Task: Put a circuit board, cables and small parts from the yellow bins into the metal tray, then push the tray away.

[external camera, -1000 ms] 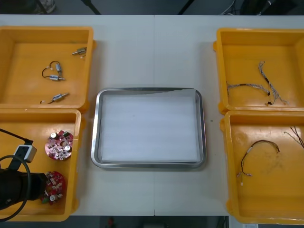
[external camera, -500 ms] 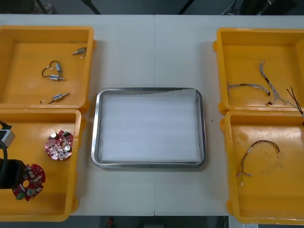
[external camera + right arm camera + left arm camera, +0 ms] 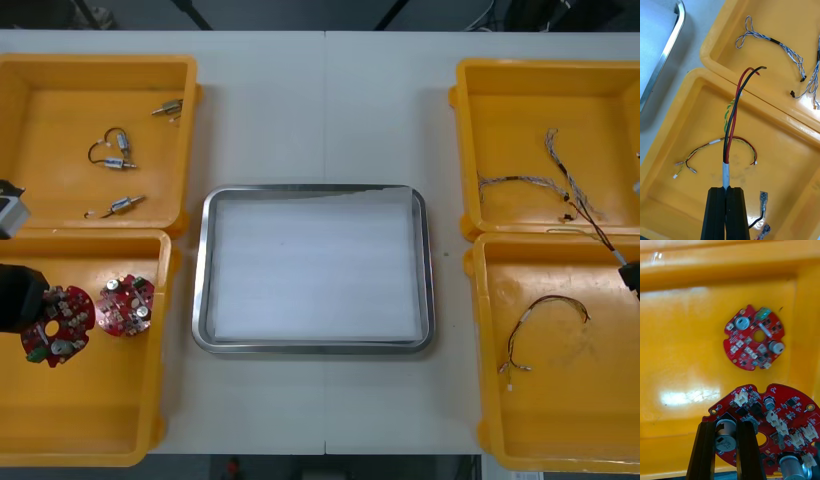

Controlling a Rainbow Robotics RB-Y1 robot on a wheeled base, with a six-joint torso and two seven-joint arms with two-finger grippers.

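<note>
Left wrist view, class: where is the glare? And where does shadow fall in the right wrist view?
Left wrist view: glare patch on the yellow bin floor, beside the left end effector shut on a circuit board. Right wrist view: grey shadow on the table beside the metal tray, off from the right end effector shut on a cable.

In the front view the left gripper (image 3: 35, 305) is cut off by the picture's edge and covers part of the red circuit board (image 3: 60, 325) it grips. The right gripper (image 3: 630, 277) is cut off at the opposite edge. In the right wrist view, the white-sleeved middle of the red and black cable (image 3: 732, 112) disappears between the closed fingers. The kind of the small metal parts (image 3: 118, 160) cannot be told.
</note>
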